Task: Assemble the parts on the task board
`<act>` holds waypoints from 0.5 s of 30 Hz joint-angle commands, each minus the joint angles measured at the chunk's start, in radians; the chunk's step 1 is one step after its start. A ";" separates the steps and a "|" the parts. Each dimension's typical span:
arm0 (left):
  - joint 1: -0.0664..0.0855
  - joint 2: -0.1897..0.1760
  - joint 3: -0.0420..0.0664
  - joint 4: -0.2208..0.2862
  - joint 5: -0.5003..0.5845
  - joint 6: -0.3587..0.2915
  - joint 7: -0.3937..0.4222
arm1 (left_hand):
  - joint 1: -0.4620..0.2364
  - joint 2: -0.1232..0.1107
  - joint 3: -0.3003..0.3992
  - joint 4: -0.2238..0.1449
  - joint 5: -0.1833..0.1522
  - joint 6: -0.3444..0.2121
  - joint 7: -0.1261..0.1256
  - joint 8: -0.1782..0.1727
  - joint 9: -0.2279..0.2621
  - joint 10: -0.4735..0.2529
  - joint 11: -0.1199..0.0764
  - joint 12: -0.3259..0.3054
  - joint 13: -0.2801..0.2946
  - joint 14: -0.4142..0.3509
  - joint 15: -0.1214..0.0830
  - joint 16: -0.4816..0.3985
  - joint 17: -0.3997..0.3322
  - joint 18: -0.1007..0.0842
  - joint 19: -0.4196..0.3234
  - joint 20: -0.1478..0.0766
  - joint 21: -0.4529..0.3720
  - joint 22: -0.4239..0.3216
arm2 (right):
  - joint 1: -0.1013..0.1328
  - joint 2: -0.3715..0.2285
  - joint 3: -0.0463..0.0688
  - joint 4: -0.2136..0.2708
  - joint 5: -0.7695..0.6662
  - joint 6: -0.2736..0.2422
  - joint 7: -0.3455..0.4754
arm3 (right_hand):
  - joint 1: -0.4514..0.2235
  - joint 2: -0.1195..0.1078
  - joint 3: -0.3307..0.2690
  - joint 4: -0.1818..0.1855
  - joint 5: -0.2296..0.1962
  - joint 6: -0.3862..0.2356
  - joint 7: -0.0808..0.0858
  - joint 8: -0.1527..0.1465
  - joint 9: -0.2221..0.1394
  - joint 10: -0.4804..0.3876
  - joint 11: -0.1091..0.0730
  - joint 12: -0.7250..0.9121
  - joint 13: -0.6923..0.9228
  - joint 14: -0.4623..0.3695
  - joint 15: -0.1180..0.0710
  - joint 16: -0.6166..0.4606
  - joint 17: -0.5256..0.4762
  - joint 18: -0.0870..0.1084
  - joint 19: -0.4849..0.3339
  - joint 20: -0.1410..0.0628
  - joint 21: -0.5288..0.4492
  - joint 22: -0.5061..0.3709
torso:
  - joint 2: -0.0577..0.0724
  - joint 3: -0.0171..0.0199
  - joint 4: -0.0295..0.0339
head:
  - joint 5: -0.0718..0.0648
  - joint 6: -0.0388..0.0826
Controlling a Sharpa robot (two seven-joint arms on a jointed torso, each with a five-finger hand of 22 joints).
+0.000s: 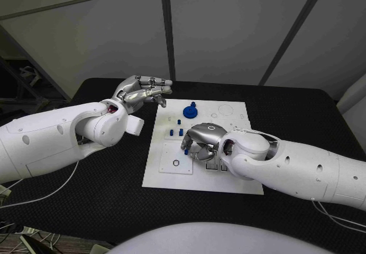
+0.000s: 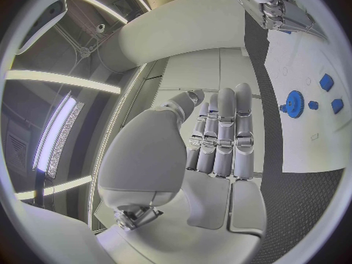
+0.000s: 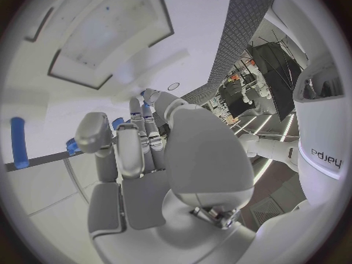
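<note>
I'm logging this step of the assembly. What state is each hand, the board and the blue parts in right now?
left hand: raised beside the board's far left corner, fingers together, holding nothing.
right hand: lowered over the board's middle, fingers curled down; it holds a small blue piece.
task board: flat on the table.
blue gear: sitting on the board, untouched.
other small blue pieces: on the board by the right hand.

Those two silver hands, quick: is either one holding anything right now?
Left hand: holds nothing, fingers loosely curled, raised beside the white board.
Right hand: down over the board's blue pieces; it grips one.
</note>
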 commanded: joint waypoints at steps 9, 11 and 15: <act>0.002 -0.002 0.001 -0.001 0.002 0.017 -0.002 | 0.001 0.009 -0.002 -0.002 -0.004 0.000 0.004 -0.003 -0.001 -0.008 0.000 0.005 -0.001 0.006 0.001 -0.004 -0.002 -0.016 0.009 0.001 -0.006 -0.001 | -0.001 -0.028 0.000 0.033 -0.018 -0.135 0.021 | -0.004 -0.009 -0.010 0.001 0.007 -0.013 0.002 0.001 0.001 -0.023 0.002 0.004 0.003 0.036 0.011 0.006 0.002 0.006 -0.014 0.005 -0.011 -0.010 | 0.000 0.0011 -0.0008 | -0.004 0.003; 0.002 -0.002 0.001 -0.002 0.002 0.018 -0.002 | 0.001 0.009 -0.002 -0.002 -0.004 0.000 0.004 -0.003 -0.001 -0.008 0.000 0.005 -0.001 0.006 0.001 -0.004 -0.002 -0.016 0.009 0.001 -0.006 -0.001 | -0.002 -0.040 0.000 0.045 -0.018 -0.161 0.028 | -0.004 -0.009 -0.010 0.001 0.011 -0.012 0.003 0.002 0.001 -0.025 0.002 0.006 0.003 0.036 0.011 0.006 0.001 0.006 -0.017 0.006 -0.014 -0.014 | -0.001 0.0013 -0.0016 | -0.004 0.005; 0.001 -0.003 0.001 -0.003 0.002 0.021 -0.002 | 0.001 0.009 -0.002 -0.002 -0.004 0.000 0.004 -0.003 -0.001 -0.008 0.000 0.005 -0.001 0.006 0.001 -0.004 -0.002 -0.016 0.009 0.001 -0.006 -0.001 | -0.003 -0.079 0.001 0.080 -0.013 -0.193 0.035 | -0.003 -0.009 -0.010 0.001 0.012 -0.010 0.003 0.003 0.002 -0.026 0.002 0.008 0.003 0.034 0.011 0.001 -0.008 0.008 -0.023 0.006 -0.019 -0.022 | -0.002 0.0005 -0.0021 | -0.009 0.009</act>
